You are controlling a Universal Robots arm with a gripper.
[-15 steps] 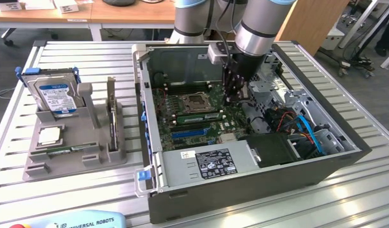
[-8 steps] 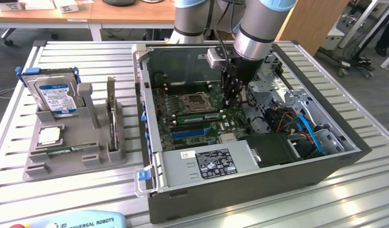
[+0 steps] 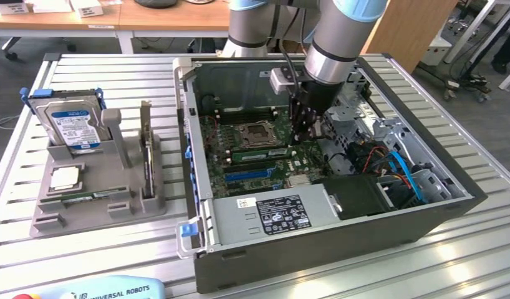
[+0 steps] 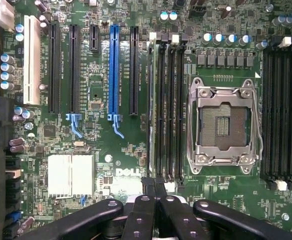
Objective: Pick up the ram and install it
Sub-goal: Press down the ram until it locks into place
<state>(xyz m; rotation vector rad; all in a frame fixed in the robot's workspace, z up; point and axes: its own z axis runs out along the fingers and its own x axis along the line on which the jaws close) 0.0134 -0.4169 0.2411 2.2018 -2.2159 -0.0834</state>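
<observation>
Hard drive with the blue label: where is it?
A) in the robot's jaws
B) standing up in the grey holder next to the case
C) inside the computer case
B: the hard drive stands upright in the grey holder on the table, at the exterior view's left of the open computer case.

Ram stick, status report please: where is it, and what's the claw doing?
Gripper shut, tips at end of ram. Ram stands edge-up beside processor socket. Nothing seen in the way.
</observation>
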